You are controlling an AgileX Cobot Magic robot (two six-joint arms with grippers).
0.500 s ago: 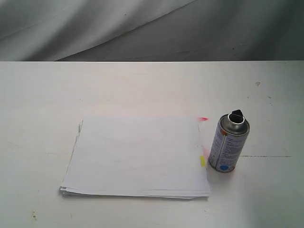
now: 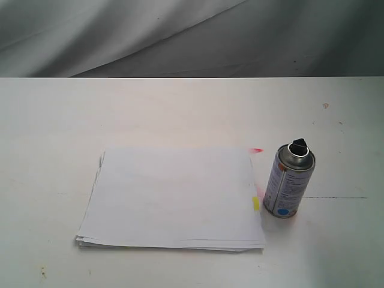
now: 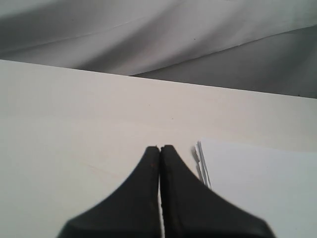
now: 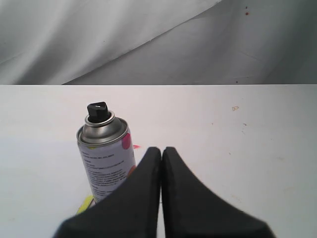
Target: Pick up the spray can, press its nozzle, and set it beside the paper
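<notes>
Left gripper (image 3: 159,148) hovered low, fingers pressed together, left of the paper (image 2: 171,198). Right gripper (image 4: 161,149), fingers also together, pointed just right of the spray can (image 2: 288,183), not touching. Can stood upright just right of the paper, nozzle (image 2: 298,146) on top.

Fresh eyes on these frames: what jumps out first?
The can stands upright on the white table, close to the paper's right edge in the exterior view, black nozzle on top. The paper lies mid-table, with a yellow tab on the edge facing the can. The left pincer and right pincer are both shut, holding nothing.
</notes>
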